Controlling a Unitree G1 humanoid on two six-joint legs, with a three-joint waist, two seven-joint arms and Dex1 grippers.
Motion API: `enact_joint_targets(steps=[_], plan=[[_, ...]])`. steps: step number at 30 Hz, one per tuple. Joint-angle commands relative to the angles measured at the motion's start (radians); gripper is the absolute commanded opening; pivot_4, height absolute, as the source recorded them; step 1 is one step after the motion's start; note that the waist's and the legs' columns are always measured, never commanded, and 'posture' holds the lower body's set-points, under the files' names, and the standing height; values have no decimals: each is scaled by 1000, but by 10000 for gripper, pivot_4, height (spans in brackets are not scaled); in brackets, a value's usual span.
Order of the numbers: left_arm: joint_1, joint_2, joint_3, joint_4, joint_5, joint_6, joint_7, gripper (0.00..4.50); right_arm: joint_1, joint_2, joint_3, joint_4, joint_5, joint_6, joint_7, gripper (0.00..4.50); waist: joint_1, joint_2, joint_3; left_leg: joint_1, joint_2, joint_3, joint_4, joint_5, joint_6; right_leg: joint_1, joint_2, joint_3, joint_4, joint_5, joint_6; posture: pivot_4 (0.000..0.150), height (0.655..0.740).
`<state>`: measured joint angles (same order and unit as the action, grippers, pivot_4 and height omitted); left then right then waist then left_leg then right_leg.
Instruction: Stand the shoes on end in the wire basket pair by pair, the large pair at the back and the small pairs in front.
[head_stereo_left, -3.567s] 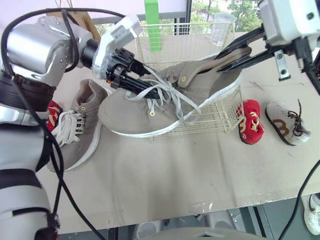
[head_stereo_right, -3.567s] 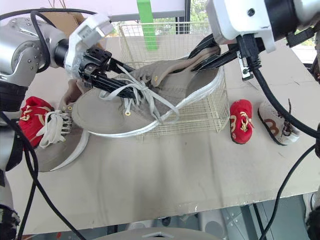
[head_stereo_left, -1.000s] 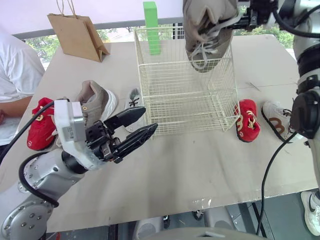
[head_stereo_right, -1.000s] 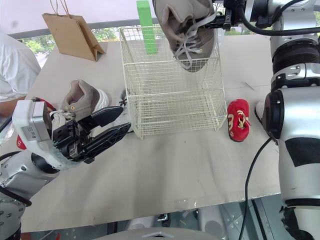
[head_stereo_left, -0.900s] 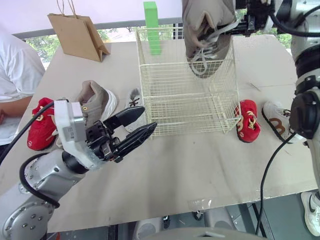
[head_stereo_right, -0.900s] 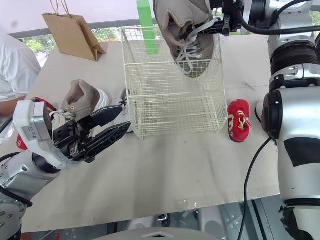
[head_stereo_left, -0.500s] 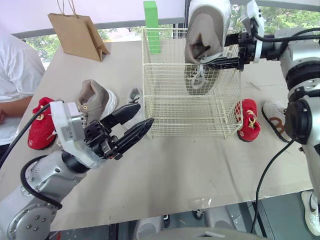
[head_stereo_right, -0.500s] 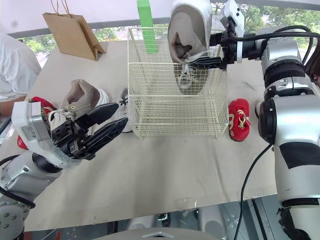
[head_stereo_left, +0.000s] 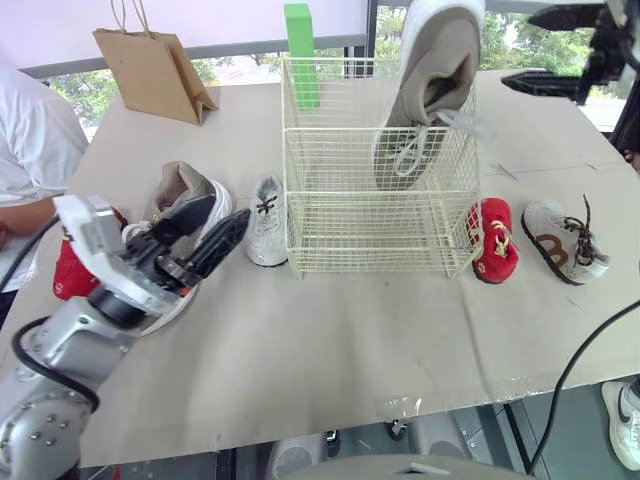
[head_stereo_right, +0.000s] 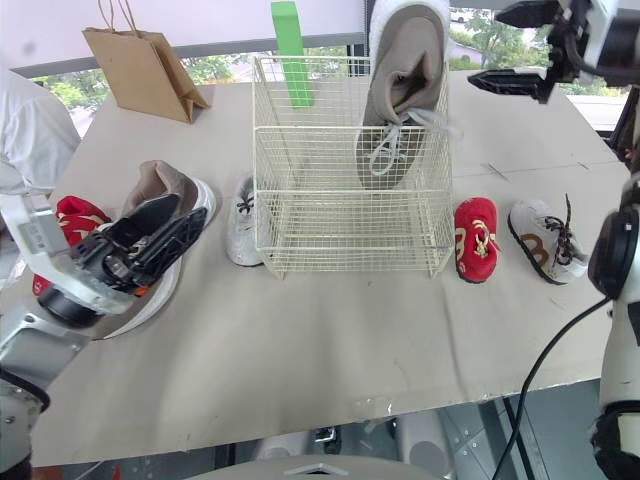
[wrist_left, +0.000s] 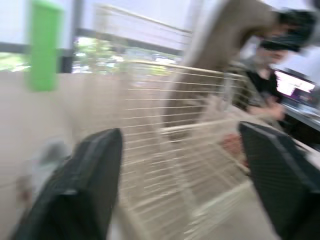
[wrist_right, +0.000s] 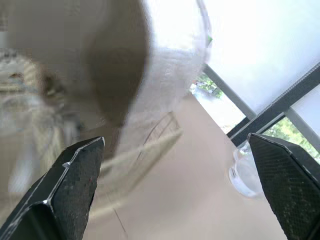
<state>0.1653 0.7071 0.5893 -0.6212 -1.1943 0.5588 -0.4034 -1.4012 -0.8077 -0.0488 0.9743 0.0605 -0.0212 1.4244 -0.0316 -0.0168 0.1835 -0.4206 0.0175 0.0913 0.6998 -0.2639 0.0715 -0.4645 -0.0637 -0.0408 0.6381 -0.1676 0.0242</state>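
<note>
No lettering can be read on any shoe. There is a brown curved stripe on the side of the pale shoe (head_stereo_left: 565, 242) at the far right, and pale gold ones on the side of the red shoe by the basket.

There are six shoes: two large grey, two small red and two small pale.

- **Grey:** One grey shoe (head_stereo_left: 430, 90) stands toe down in the right rear of the basket (head_stereo_left: 380, 240). It is tilted, with its heel well above the rim and a lace hanging loose. The rest of the basket is open wire. The second grey shoe (head_stereo_right: 155, 185) lies on the table (head_stereo_left: 350, 340), left of the basket.
- **Pale:** A white shoe (head_stereo_left: 267, 222) lies just beside the basket's left wall. The striped pale one is at the far right.
- **Red:** One red shoe (head_stereo_left: 494, 240) sits by the basket's right wall, between it and the striped pale one. The other red shoe (head_stereo_right: 72, 217) is at the left edge, near a person's sleeve (head_stereo_left: 35, 140).

The right gripper (head_stereo_right: 485, 46) hangs high to the right of the basket, apart from the standing shoe. Its jaws are spread wide and hold nothing. The left gripper (head_stereo_left: 232, 205) is low at the left, in front of the lying grey shoe, with its jaws also parted and empty.

A bag (head_stereo_left: 150, 60) and a green block (head_stereo_left: 300, 40) stand at the back edge. The board from the basket's front to the near edge is bare, with room on both sides.
</note>
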Motion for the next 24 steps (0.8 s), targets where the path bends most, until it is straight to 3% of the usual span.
enact_joint_targets(steps=[1,5,7,12,18,24], plan=[[28,106,119,148,14,67,-46,44660,205,-106,-85,-366,127,186,39,45000,9,-1,-1,0,0,-1,-1,0,0,0,0,-1,0,0,0,1500,7400],[-4,349,188,451,-9,269,-198,44660,614,-191,-224,-1065,499,646,43,45000,27,3,1,-1,1,-1,-2,0,0,-1,-1,-3,0,-1,1,1500,7400],[-54,471,160,618,40,329,-289,44660,712,-169,-281,-1285,660,774,-51,45000,19,4,2,0,3,-1,-2,0,0,-1,0,-4,2,-3,5,1500,7400],[-388,688,-212,1027,282,314,-604,44660,853,-70,-258,-1592,778,803,-264,45000,21,0,-1,6,4,3,-2,-5,-3,1,-1,-7,2,-4,4,1500,7400],[-893,600,-675,1405,753,113,-913,44660,880,-4,-205,-1722,797,751,-425,45000,40,-7,-4,4,2,9,-1,-3,-1,-1,-6,-8,2,0,-1,1500,7400],[-1149,399,-854,1748,1046,-92,-1037,44660,895,-1,-172,-1777,843,764,-538,45000,48,-9,-4,2,3,11,0,-2,3,-1,-6,-9,-1,0,-1,1500,7400]])
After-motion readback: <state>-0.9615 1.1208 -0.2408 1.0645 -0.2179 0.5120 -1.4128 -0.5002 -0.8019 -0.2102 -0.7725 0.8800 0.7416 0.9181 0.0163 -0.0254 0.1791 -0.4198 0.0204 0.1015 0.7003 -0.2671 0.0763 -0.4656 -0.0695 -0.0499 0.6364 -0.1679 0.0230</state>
